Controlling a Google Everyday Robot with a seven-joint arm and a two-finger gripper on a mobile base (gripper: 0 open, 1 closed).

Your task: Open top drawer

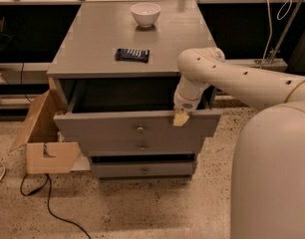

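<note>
Camera view shows me the top drawer (102, 127) pulled out a bit from the grey cabinet (92, 39). My gripper (181, 117) sits at the drawer's top edge, to the right of its little round knob (140, 129). I cannot tell if the gripper is spread or pinching. A white bowl (145, 13) and a dark packet (132, 54) lie on the cabinet.

Bowl (145, 13), dark packet (132, 54) on cabinet top (87, 44); cardboard box (53, 158) left

High front view, end effector (181, 117) mid-frame.
</note>
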